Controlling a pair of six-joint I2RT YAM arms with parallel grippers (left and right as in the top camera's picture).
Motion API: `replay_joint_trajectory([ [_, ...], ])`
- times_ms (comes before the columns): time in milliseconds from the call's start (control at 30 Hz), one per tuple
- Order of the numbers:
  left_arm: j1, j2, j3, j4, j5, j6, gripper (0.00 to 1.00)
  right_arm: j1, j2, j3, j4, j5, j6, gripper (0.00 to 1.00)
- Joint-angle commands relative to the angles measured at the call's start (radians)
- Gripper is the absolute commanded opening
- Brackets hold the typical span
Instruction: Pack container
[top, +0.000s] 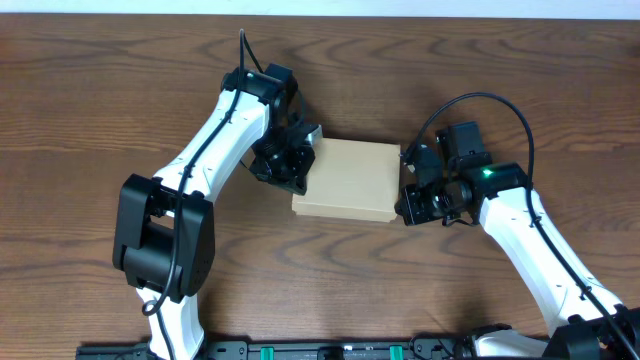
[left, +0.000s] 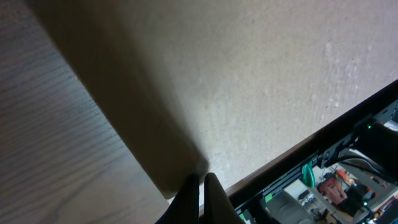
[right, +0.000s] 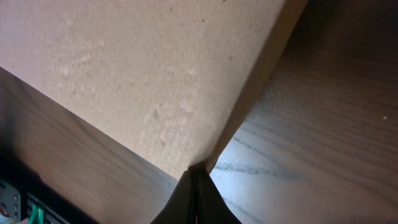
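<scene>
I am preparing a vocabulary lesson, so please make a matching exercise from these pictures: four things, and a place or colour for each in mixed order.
Things:
1. container
2. left gripper
3. right gripper
4. table

Place or colour:
A. dark brown wood
B. at the container's right side
C. plain tan
D. at the container's left side

Pairs: 1-C, 2-D, 3-B, 4-A
</scene>
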Motion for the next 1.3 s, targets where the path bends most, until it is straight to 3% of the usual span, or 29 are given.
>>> replay_joint_trajectory([
  [0, 0.002, 0.009, -0.019, 0.035, -0.042, -0.028, 0.06, 0.005, 0.037, -0.03, 0.046, 0.029, 0.015, 0.01],
  [300, 0.003, 0.009, -0.019, 0.062, -0.04, -0.06, 0.06, -0.093, 0.039, -0.019, 0.179, 0.053, 0.153, 0.01],
  [700, 0.038, -0.006, 0.006, 0.065, -0.04, -0.079, 0.06, -0.101, 0.092, -0.019, 0.444, 0.086, 0.286, 0.01],
  [1067, 0.156, -0.224, 0.026, 0.069, -0.041, -0.074, 0.06, -0.085, 0.292, -0.019, 0.672, -0.054, 0.359, 0.01],
  [1267, 0.19, -0.33, 0.026, 0.014, -0.054, -0.062, 0.06, -0.087, 0.286, -0.015, 0.663, -0.051, 0.364, 0.01],
])
